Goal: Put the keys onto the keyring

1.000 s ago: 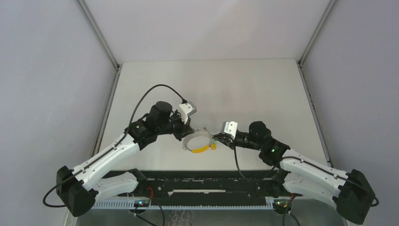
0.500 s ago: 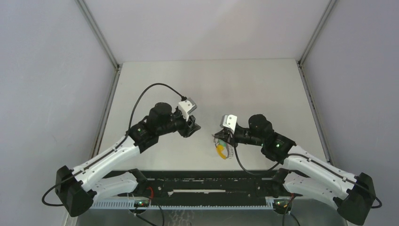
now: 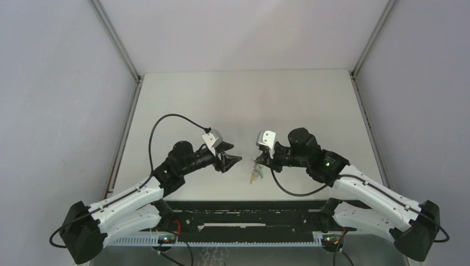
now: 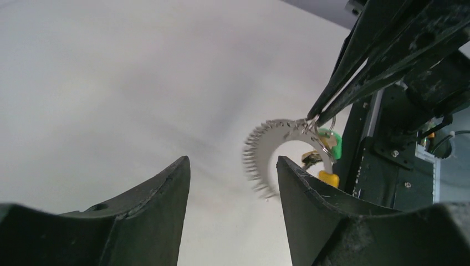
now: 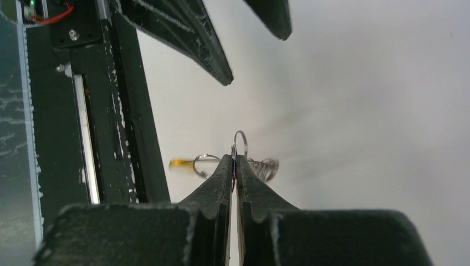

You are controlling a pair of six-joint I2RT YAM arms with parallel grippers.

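Note:
The keyring (image 4: 280,131), a thin grey ring with a beaded rim, hangs above the table, blurred by motion. My right gripper (image 5: 234,159) is shut on its upper rim. The green key (image 4: 335,146) and the yellow key (image 4: 329,178) dangle from the ring by the pinch point. From above, the keyring (image 3: 256,173) hangs below my right gripper (image 3: 260,162). My left gripper (image 4: 233,162) stands open and empty just left of the ring, apart from it. In the right wrist view the yellow key (image 5: 180,164) sticks out to the left.
The pale table (image 3: 249,100) stretches back to grey enclosure walls. A black rail (image 3: 238,213) runs along the near edge, close in front of the hanging ring. Both fingers (image 5: 210,50) of the left gripper show at the top of the right wrist view.
My left gripper let go of the keyring, opened, and turned. The right gripper turned, so the ring with both keys now hangs from it.

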